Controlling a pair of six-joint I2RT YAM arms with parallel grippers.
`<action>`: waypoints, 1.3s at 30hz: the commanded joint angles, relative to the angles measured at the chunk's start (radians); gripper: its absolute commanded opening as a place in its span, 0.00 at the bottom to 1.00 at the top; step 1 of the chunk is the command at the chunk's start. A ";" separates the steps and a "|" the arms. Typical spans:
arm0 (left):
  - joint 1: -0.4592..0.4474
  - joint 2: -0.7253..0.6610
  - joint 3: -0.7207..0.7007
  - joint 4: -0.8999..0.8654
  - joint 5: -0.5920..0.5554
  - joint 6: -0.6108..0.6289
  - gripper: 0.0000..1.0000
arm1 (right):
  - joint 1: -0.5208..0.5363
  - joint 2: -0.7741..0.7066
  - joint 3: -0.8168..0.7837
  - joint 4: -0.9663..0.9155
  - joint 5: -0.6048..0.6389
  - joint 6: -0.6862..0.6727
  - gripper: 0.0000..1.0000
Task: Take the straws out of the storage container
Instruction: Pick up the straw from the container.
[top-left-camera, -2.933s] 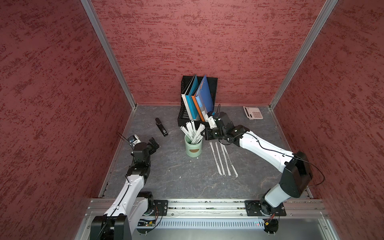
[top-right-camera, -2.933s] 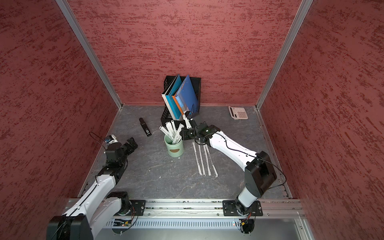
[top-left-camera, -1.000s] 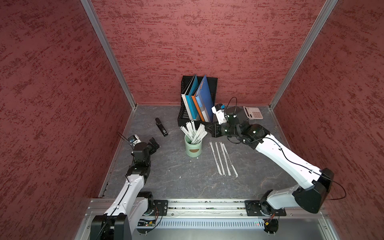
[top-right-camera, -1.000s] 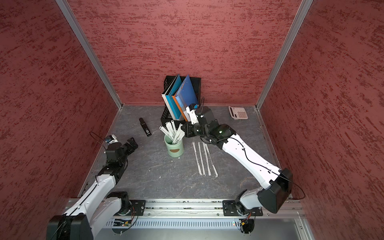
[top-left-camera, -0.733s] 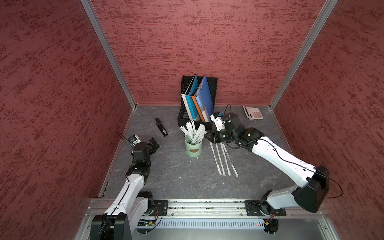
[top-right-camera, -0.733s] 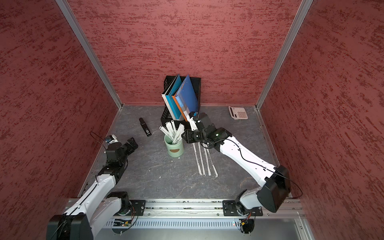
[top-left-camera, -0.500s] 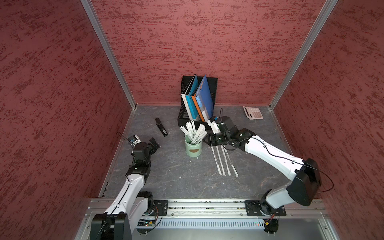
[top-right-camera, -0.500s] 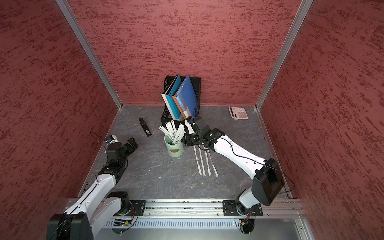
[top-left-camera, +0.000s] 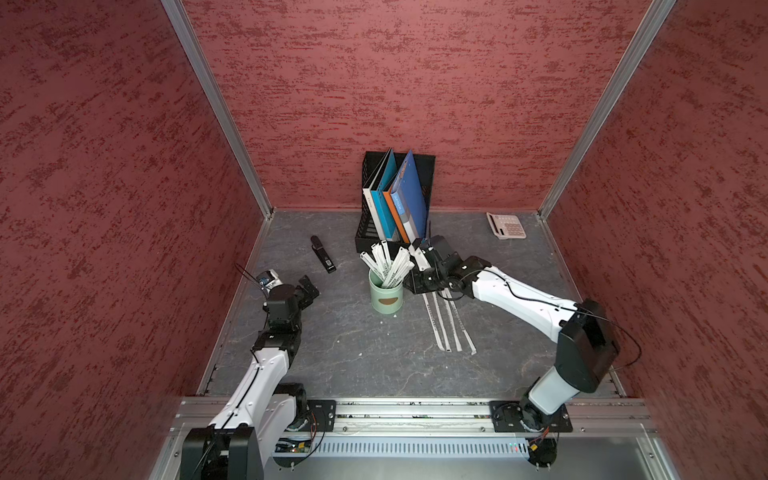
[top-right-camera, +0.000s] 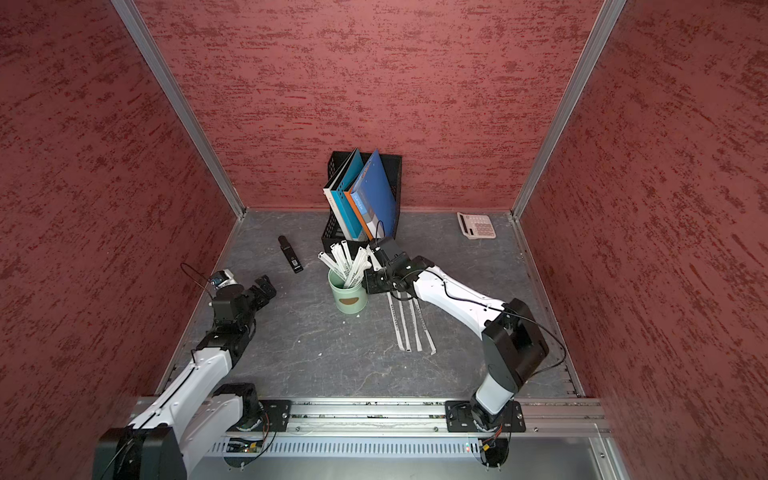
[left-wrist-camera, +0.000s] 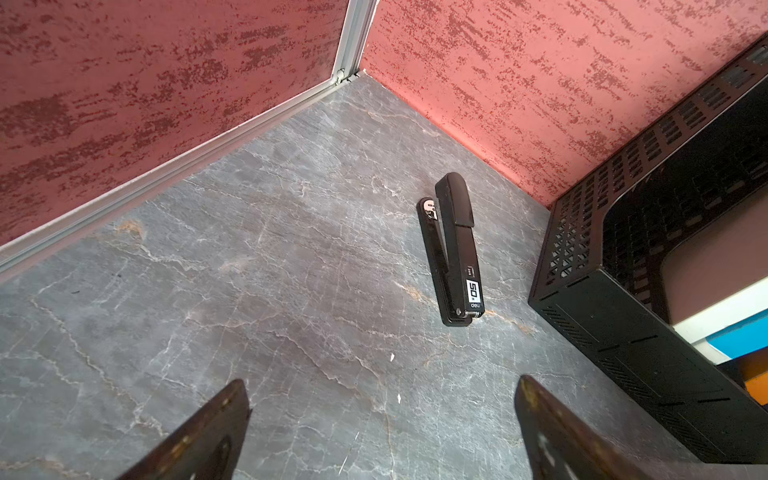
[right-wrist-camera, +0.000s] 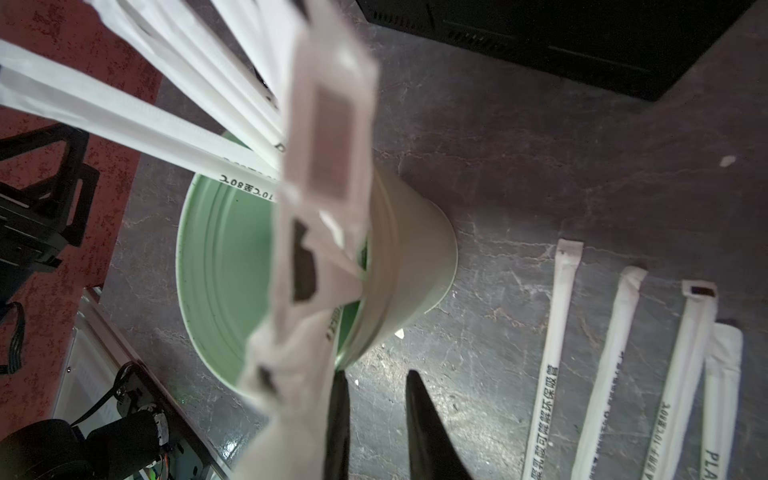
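The storage container (top-left-camera: 385, 297) (top-right-camera: 351, 297) is a pale mint-green cup standing mid-table, its inside visible in the right wrist view (right-wrist-camera: 224, 270). Several white wrapped straws (top-left-camera: 386, 262) (top-right-camera: 347, 262) (right-wrist-camera: 166, 124) fan out of it. Several more straws (top-left-camera: 446, 324) (top-right-camera: 409, 324) (right-wrist-camera: 615, 374) lie flat on the table to its right. My right gripper (top-left-camera: 409, 279) (top-right-camera: 368, 282) (right-wrist-camera: 376, 374) sits low against the cup's right side, its jaws narrowly apart with only table between them; one blurred straw passes beside a finger. My left gripper (top-left-camera: 307, 286) (top-right-camera: 264, 286) (left-wrist-camera: 381, 380) hovers wide open and empty at the left.
A black stapler (top-left-camera: 323, 254) (left-wrist-camera: 455, 253) lies ahead of the left gripper. The black mesh file rack (top-left-camera: 428, 166) (left-wrist-camera: 623, 332) with blue folders stands just behind the cup. A white keypad device (top-left-camera: 506, 225) sits in the far right corner. Red walls enclose three sides.
My right gripper has come down from a raised position and moved in against the cup's right rim, with the elbow swinging back. The left arm has not moved.
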 joint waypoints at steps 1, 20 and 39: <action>0.008 0.002 0.029 -0.007 0.003 -0.005 0.99 | 0.006 -0.003 0.043 0.018 0.009 -0.008 0.21; 0.008 0.002 0.029 -0.007 0.004 -0.005 1.00 | 0.006 -0.015 0.082 -0.007 -0.004 -0.019 0.21; 0.009 0.002 0.029 -0.007 0.005 -0.006 1.00 | 0.006 0.027 0.129 -0.011 0.007 -0.040 0.08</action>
